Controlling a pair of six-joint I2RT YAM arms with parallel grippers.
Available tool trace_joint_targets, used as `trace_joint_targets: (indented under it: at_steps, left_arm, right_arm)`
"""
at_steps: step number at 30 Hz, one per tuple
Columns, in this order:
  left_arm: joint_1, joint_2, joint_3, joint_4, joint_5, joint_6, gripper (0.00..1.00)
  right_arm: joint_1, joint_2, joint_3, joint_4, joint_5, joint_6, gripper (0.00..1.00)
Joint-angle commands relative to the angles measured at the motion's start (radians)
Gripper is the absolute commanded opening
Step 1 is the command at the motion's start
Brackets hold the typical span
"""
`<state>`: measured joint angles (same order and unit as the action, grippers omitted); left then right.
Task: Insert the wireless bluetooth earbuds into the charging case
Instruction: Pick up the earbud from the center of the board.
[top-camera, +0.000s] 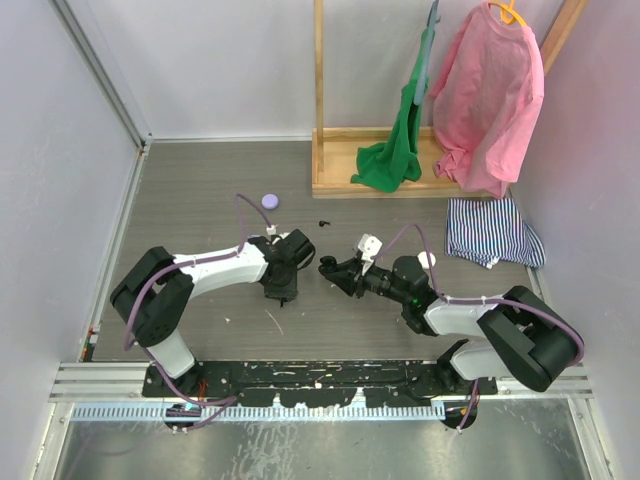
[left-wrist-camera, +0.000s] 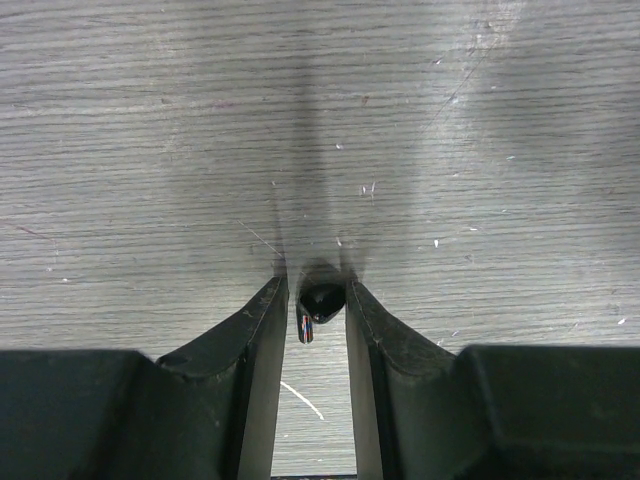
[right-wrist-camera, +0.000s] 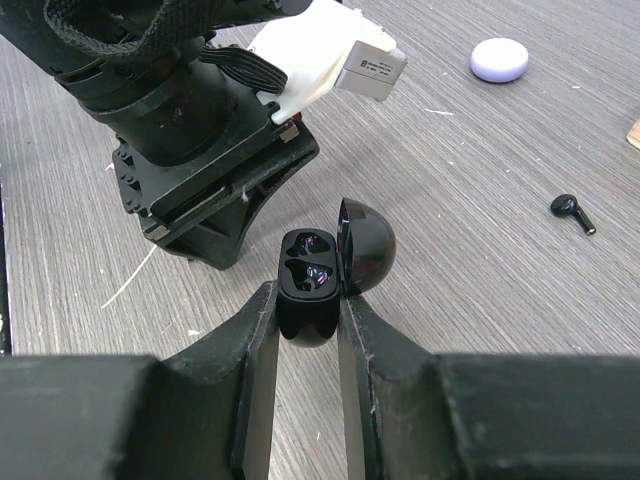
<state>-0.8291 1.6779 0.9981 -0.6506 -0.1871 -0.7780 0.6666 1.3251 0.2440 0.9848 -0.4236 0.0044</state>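
One black earbud (left-wrist-camera: 322, 300) is sitting pinched at the very tip of the left gripper (left-wrist-camera: 314, 290). Its fingers (left-wrist-camera: 250, 335) are closing narrow on it and pointing down at the table (left-wrist-camera: 150, 150). Can't tell if the bud is actually touching the wood.

The case (right-wrist-camera: 305, 268) is sitting in the right gripper (right-wrist-camera: 305, 300), which is clamping its lower body from both sides. The lid (right-wrist-camera: 368, 245) is hanging open to the right and both wells are facing the wrist camera.

From the top, the two grippers are sitting near each other mid-table without touching.

A second earbud (right-wrist-camera: 572, 210), also black, is lying loose on the table past the case, well apart from it. A lilac puck (right-wrist-camera: 499, 59) is sitting farther back. At the far edge, a green shirt (top-camera: 392, 160) and a pink one (top-camera: 488, 95) are hanging on a wooden rack (top-camera: 319, 90).
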Motion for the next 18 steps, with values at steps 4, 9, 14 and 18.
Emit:
trace_joint_targets:
  at_steps: [4,9,14,18]
  left_arm:
    - [0.001,0.035,-0.016,-0.015,0.034,-0.013,0.28]
    - [0.000,0.039,-0.029,-0.003,0.047,-0.012,0.20]
    - [0.001,0.008,-0.047,0.015,0.040,-0.014,0.14]
    - [0.001,-0.033,-0.056,0.030,0.006,-0.008,0.11]
  right_arm:
    - [0.009,-0.003,0.043,0.028,-0.012,-0.019,0.07]
    - [0.012,-0.001,0.044,0.022,-0.012,-0.025,0.07]
    - [0.016,-0.001,0.045,0.022,-0.013,-0.029,0.07]
    - [0.020,-0.006,0.043,0.022,-0.010,-0.031,0.07]
